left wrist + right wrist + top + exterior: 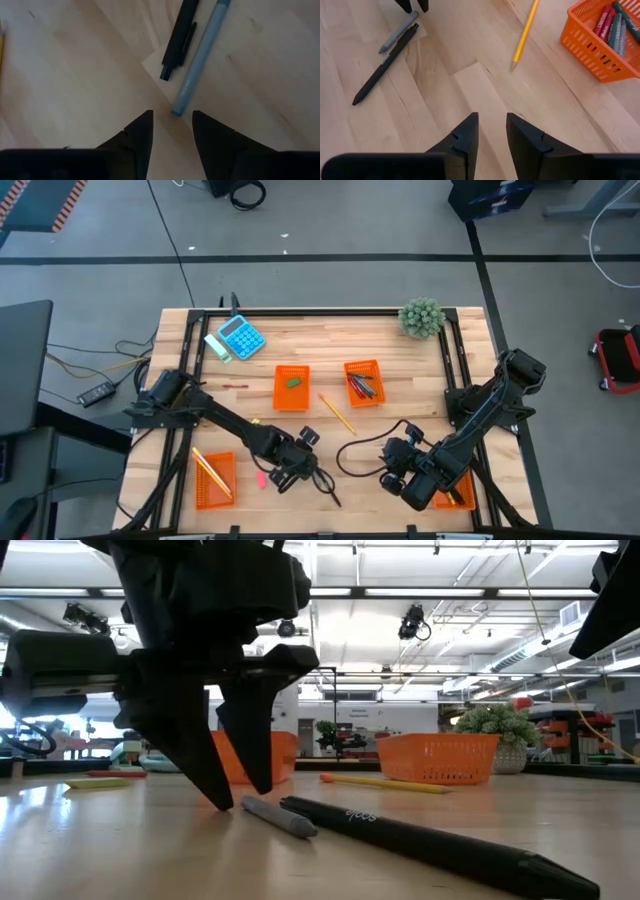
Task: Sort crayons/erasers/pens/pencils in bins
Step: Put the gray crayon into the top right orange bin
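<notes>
A grey pen and a black pen lie side by side flat on the table near its front edge; only the black one shows in the high view. My left gripper is open, pointing down, with its tips just above the wood at the grey pen's near end, apart from it. My right gripper is open and empty above bare wood to the pens' right. A yellow pencil lies loose at mid-table. A pink eraser lies left of my left gripper.
Four orange bins: one with a green eraser, one with crayons, one with pencils, and one half hidden under my right arm. A blue calculator and a small plant stand at the far edge.
</notes>
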`<state>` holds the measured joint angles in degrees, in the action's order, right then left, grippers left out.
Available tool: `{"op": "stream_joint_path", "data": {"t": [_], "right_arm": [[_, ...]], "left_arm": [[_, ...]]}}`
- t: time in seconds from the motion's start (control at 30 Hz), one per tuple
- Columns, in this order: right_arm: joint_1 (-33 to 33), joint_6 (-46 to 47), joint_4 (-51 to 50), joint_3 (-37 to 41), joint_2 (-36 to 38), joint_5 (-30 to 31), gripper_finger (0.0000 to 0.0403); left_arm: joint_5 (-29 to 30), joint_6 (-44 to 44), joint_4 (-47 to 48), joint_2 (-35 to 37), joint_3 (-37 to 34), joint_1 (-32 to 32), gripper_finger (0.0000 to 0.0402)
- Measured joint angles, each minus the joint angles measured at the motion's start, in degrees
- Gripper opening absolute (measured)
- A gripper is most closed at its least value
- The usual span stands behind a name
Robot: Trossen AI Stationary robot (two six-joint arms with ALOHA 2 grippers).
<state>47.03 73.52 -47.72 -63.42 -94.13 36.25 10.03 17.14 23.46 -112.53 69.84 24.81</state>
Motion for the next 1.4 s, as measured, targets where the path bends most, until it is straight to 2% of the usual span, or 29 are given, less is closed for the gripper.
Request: {"op": "stream_joint_path", "data": {"t": [0.3,0.57,0.63,0.8,1.1,1.27,1.4], "right_arm": [[0.00,-0.25,0.00,0.00,0.00,0.00,0.0106],[-0.02,-0.46,0.01,0.00,0.00,-0.02,0.0106],[-0.02,-0.46,0.02,0.00,0.00,0.00,0.0106],[-0.02,-0.46,0.02,0.00,0.00,0.72,0.0106],[-0.02,-0.21,0.02,0.00,0.00,1.36,0.0106],[-0.33,-0.46,0.02,0.00,0.00,1.60,0.0106],[-0.57,-0.50,0.02,0.00,0.00,1.70,0.0106]], "left_arm": [[-3.59,3.02,-0.80,0.08,0.00,-0.10,0.0131],[-6.48,4.87,-3.05,0.09,-0.04,2.70,0.0123],[-5.80,6.06,-3.09,0.09,-0.04,3.19,0.0123],[0.11,7.28,-0.74,-0.09,2.63,4.05,0.0117],[-0.16,5.77,6.61,-0.09,5.99,4.00,0.0105],[-0.60,10.19,7.07,-0.09,6.08,4.07,0.0102],[0.89,12.83,9.69,-0.32,8.91,4.88,0.0093]]}}
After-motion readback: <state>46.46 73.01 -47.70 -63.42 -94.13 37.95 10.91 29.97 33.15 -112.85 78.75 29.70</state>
